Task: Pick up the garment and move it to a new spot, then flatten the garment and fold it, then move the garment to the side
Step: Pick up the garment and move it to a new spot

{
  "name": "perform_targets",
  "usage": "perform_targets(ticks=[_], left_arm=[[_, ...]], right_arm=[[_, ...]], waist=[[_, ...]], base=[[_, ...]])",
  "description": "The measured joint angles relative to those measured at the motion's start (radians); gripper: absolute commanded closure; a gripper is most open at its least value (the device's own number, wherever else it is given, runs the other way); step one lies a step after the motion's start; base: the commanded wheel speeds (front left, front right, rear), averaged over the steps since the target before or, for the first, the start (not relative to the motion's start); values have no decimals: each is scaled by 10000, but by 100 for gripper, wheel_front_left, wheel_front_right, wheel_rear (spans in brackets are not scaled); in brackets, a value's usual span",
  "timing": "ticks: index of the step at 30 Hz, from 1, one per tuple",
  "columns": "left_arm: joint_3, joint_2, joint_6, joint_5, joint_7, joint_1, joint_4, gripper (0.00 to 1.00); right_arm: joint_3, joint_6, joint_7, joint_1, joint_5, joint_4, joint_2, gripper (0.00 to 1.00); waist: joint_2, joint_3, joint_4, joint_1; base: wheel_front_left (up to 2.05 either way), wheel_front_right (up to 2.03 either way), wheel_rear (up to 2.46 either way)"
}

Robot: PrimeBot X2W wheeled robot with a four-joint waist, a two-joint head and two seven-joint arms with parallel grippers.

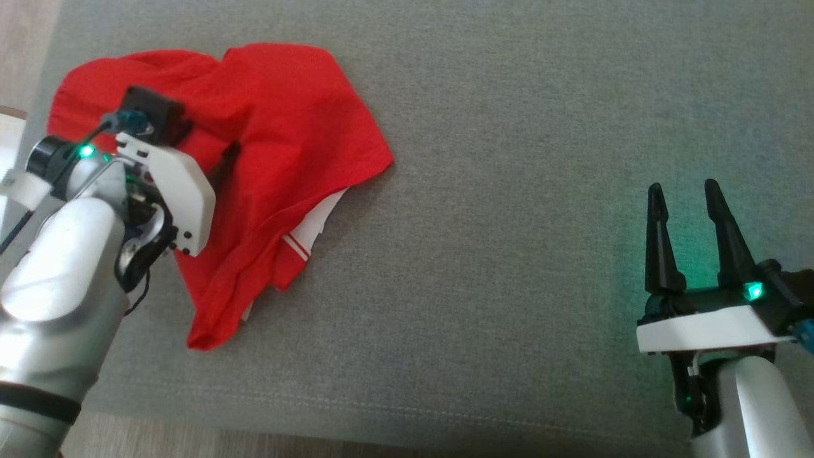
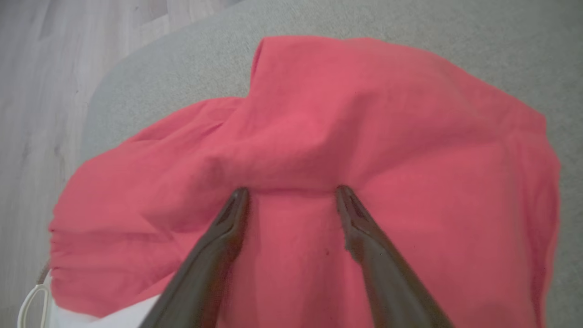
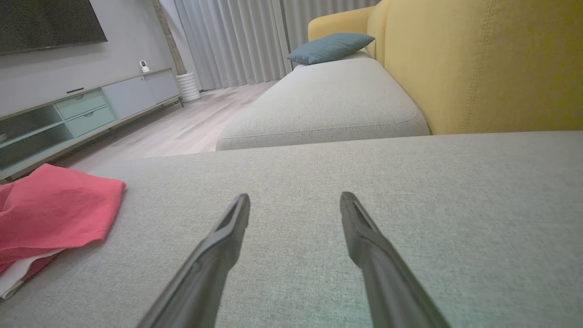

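A crumpled red garment (image 1: 286,127) with a white, red-striped trim (image 1: 311,235) lies at the far left of the grey cushion (image 1: 509,286). My left wrist housing (image 1: 172,184) hangs over it and partly hides the fingers in the head view. In the left wrist view my left gripper (image 2: 291,193) is open, both fingertips resting against a raised fold of the garment (image 2: 387,114), with nothing pinched between them. My right gripper (image 1: 683,186) stands open over bare cushion at the lower right, far from the cloth. The right wrist view has the right gripper (image 3: 295,197) open and the garment (image 3: 54,209) off at its left edge.
Wood floor (image 1: 25,38) runs past the cushion's left edge, and the front seam (image 1: 381,407) runs along the bottom. Beyond the cushion are a second grey seat (image 3: 319,100), a yellow sofa back (image 3: 478,59), a blue pillow (image 3: 330,45) and a low cabinet (image 3: 68,114).
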Motion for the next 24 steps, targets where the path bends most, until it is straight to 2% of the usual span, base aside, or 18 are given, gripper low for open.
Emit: perform_targets(ticks=[1,2,3,6,11,17,24], left_arm=[[-134,44,0,-142,46,-65,61,16],[-334,79,0,-265,94,-148,128,66],[-422,102,0,-353,86,-192,182,100],[-619,199,0,-493,-132,-351,378,100],[-564,270,52,-453,-1097,-604,600,100],[-286,301,422,-380,-2150,-615,257,100],[215,314,1166,-395,-2909,-828,-1009,100]], right_arm=[[4,0,0,-8,0,2,0,0],[8,0,-2,-18,0,4,0,0],[15,0,-13,-44,0,6,0,0],[46,0,-31,-196,4,27,0,0],[115,0,-146,-209,96,324,0,0],[188,0,-249,-174,286,633,0,0],[359,0,-341,-111,537,938,0,0]], waist=[[0,29,-36,0],[0,56,-66,0],[0,78,-91,0],[0,88,-161,0],[0,-159,-215,0],[0,-782,-267,0],[0,-1535,-318,-1]], base=[[0,0,0],[0,0,0],[0,0,0],[0,0,0],[0,0,0],[0,0,0],[0,0,0]])
